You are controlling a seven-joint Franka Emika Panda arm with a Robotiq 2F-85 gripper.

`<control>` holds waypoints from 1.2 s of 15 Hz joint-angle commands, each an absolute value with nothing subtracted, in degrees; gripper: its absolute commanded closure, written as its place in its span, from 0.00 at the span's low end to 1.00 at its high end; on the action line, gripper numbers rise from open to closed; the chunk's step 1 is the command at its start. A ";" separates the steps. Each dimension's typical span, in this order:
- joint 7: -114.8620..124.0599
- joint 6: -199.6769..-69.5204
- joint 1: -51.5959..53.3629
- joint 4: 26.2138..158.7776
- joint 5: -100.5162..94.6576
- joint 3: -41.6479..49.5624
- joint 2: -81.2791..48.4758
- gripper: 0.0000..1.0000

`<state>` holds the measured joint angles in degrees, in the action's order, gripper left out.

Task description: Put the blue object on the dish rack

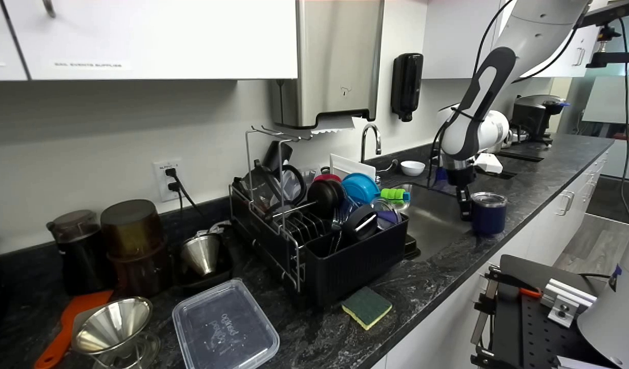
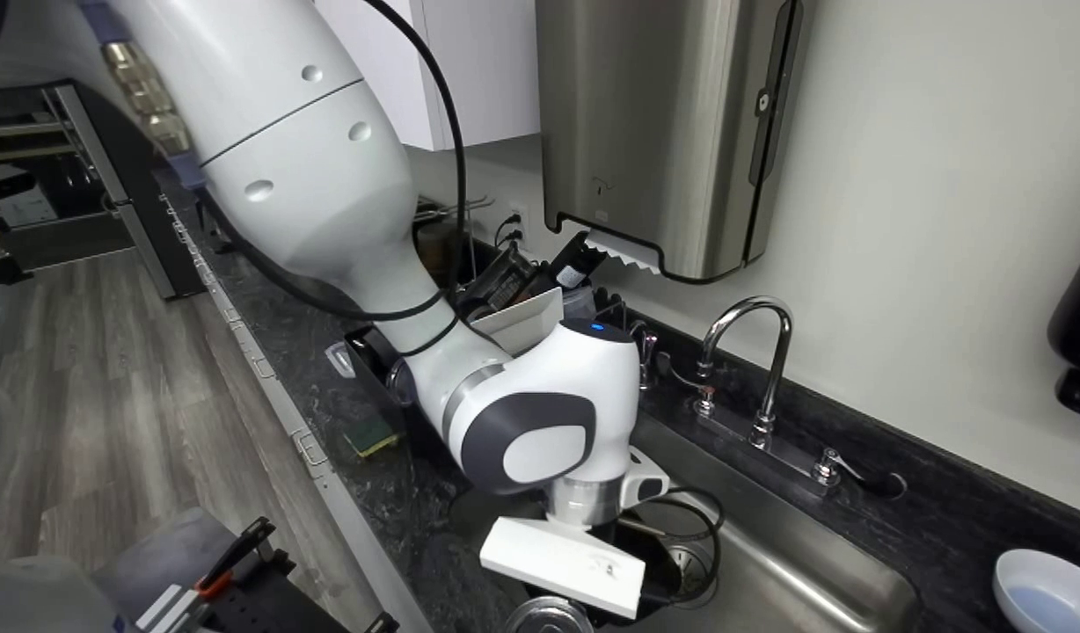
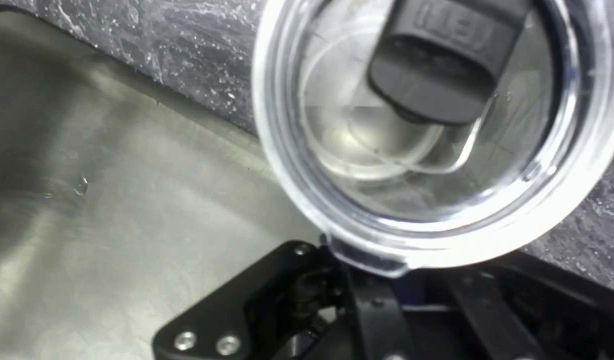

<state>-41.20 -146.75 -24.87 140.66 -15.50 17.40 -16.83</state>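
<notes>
The blue object, a dark navy cup [image 1: 488,216] with a clear lid, is upright by the counter's front edge next to the sink. Whether its base touches the counter, I cannot tell. My gripper [image 1: 465,206] points down against the cup's sink-facing side. Up close in the wrist view, the clear lid [image 3: 427,245] covers the fingertips; a strip of navy shows between the finger links of the gripper [image 3: 411,287], which looks shut on the cup's side, likely a handle. Only the lid [image 2: 550,617] peeks out below the arm in an exterior view. The black dish rack [image 1: 353,269] stands beyond the sink, full of dishes.
A steel sink [image 1: 437,212] lies between cup and rack, with a faucet [image 2: 773,352] behind it. Rack contents include a light-blue dish [image 1: 359,187] and a tall upper wire tier [image 1: 249,148]. A sponge [image 1: 367,306] and clear lidded container [image 1: 225,328] lie before the rack.
</notes>
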 commanded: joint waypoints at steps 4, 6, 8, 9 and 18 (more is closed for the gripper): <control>-41.63 -148.32 -24.72 141.93 -15.17 17.33 -16.14 0.96; -42.86 -148.47 -25.39 142.29 -13.55 16.76 -15.89 0.96; -44.34 -148.29 -26.15 142.46 -10.98 16.07 -15.62 0.96; -45.32 -148.40 -26.47 142.51 -9.57 15.83 -15.59 0.96; -49.62 -150.29 -26.76 143.14 -5.50 16.11 -15.77 0.96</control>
